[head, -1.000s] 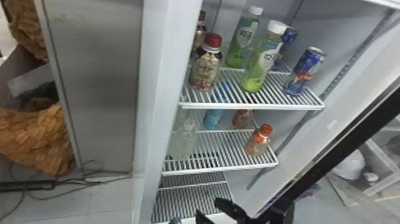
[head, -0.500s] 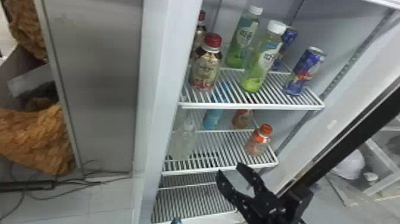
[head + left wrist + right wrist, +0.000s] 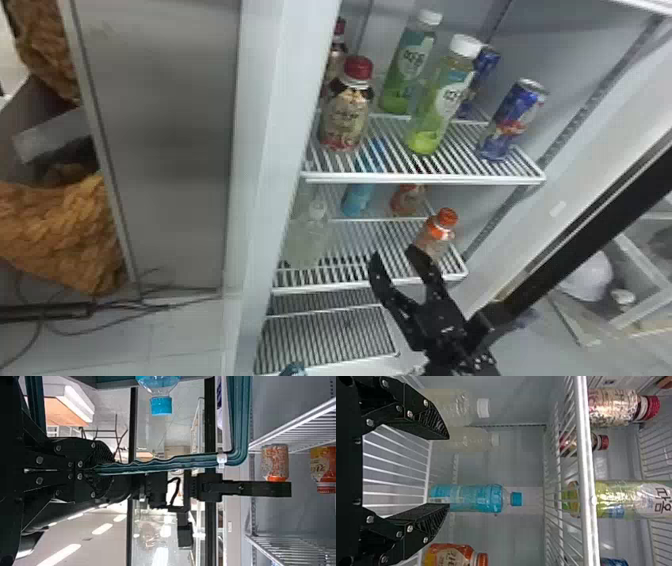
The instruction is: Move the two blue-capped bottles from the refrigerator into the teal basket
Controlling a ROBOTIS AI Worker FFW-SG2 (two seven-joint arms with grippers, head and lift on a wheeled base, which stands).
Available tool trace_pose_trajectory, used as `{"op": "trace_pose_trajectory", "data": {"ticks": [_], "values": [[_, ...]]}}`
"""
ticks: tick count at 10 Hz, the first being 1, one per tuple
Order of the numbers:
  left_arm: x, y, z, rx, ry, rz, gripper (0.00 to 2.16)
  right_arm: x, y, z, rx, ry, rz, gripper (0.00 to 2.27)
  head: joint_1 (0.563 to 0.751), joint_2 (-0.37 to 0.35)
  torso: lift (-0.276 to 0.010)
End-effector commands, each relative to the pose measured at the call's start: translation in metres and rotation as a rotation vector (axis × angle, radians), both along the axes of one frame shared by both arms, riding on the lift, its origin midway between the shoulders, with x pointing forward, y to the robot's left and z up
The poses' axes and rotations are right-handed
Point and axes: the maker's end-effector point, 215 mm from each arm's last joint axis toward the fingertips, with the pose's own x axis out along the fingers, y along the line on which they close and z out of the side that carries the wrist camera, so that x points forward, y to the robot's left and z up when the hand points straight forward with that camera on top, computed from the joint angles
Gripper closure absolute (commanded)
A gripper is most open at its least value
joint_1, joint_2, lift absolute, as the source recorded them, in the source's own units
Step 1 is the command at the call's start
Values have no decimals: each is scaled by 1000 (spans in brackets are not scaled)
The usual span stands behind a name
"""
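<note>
On the middle shelf, toward the back, stands a blue-capped bottle, partly behind the upper shelf's bars. My right gripper is open at that shelf's front edge, beside the orange-capped bottle. In the right wrist view the blue-capped bottle is farther in, beyond the open right gripper and roughly in line with one finger; nothing is between the fingers. The left wrist view has my left gripper shut on nothing, near the teal basket's rim. Another blue-capped bottle is at the basket, partly cut off.
An orange-capped bottle stands at the middle shelf's right front, with clear bottles on its left. Above, the upper shelf's front bar holds green bottles, red-capped bottles and cans. The open door's black frame slants along the right.
My right gripper has come up and forward from the bottom edge to the middle shelf's front, its fingers open throughout. The shelf items have stayed put.
</note>
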Motion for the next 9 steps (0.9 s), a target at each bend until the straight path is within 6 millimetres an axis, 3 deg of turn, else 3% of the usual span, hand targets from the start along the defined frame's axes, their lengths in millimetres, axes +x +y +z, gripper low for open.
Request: {"op": "trace_pose_trajectory", "data": {"ticks": [1, 3, 9], "values": [[1, 0, 0, 1, -3, -1, 1138, 16, -3, -5, -1, -30, -23, 381, 695, -350, -140], [0, -1, 1, -2, -1, -4, 1138, 40, -9, -9, -7, -44, -56, 268, 695, -350, -140], [-1, 0, 0, 1, -1, -5, 1138, 87, -27, -24, -30, -32, -139, 263, 695, -350, -140]]}}
